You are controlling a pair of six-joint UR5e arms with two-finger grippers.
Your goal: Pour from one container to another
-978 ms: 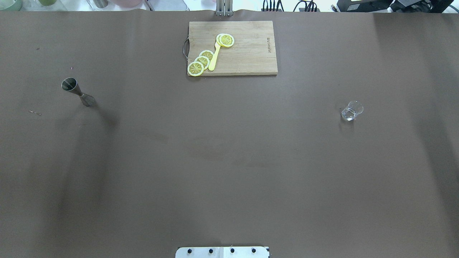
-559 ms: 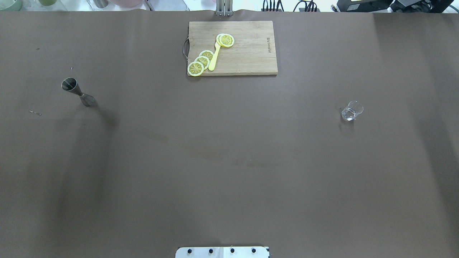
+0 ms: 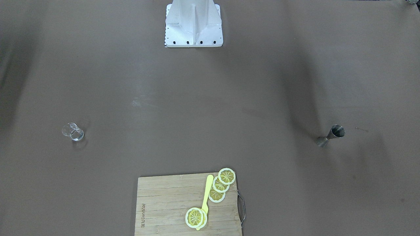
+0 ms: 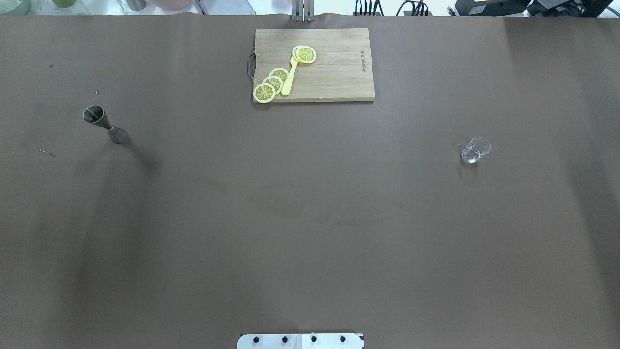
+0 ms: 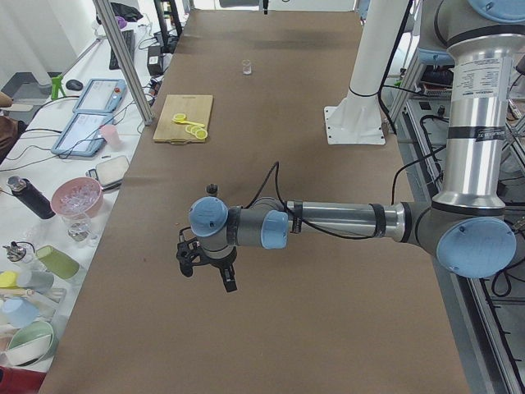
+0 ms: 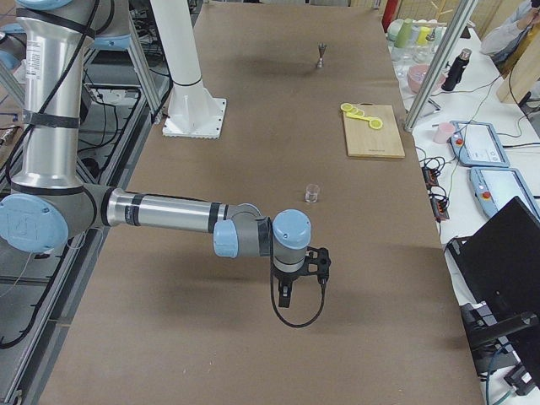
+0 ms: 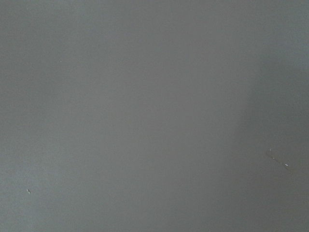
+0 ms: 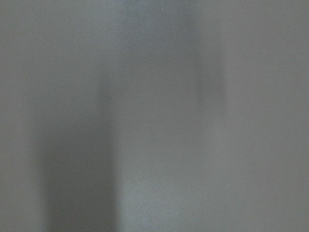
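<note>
**Jigger and glass stand apart on the bench; both tools hang over bare cover**

Front-facing view: the brown bench (image 3: 210, 98) carries the steel jigger (image 3: 330, 135) at 3 o'clock and the clear glass (image 3: 73, 132) at 9 o'clock, well apart. Each stands alone with nothing touching it. A wooden board (image 3: 164, 203) lies at 6 o'clock with lemon slices (image 3: 220, 184) and a yellow fork (image 3: 206, 191) on it. The white base (image 3: 193, 26) sits at 12 o'clock. No arm shows here.

Overhead view: the jigger is at 9 o'clock, the glass at 3 o'clock, the board at 12 o'clock and the base plate at 6 o'clock. The middle of the bench shows only soft shadows.

Left side view: the near arm reaches out level over the bench. The left tool (image 5: 209, 267) hangs at its wrist above bare cover, holding nothing that I can see. It is wide open. The board lies at 11 o'clock and the glass far off at 12 o'clock.

Right side view: the near arm stretches out level too, and the right tool (image 6: 291, 283) points down over bare cover. It is wide open too. The glass stands near it, toward 12 o'clock, apart from it. The board is at 1 o'clock and the jigger far off at 12 o'clock.

Wrist views: both show only plain bench cover, with a few specks in the left one.
</note>
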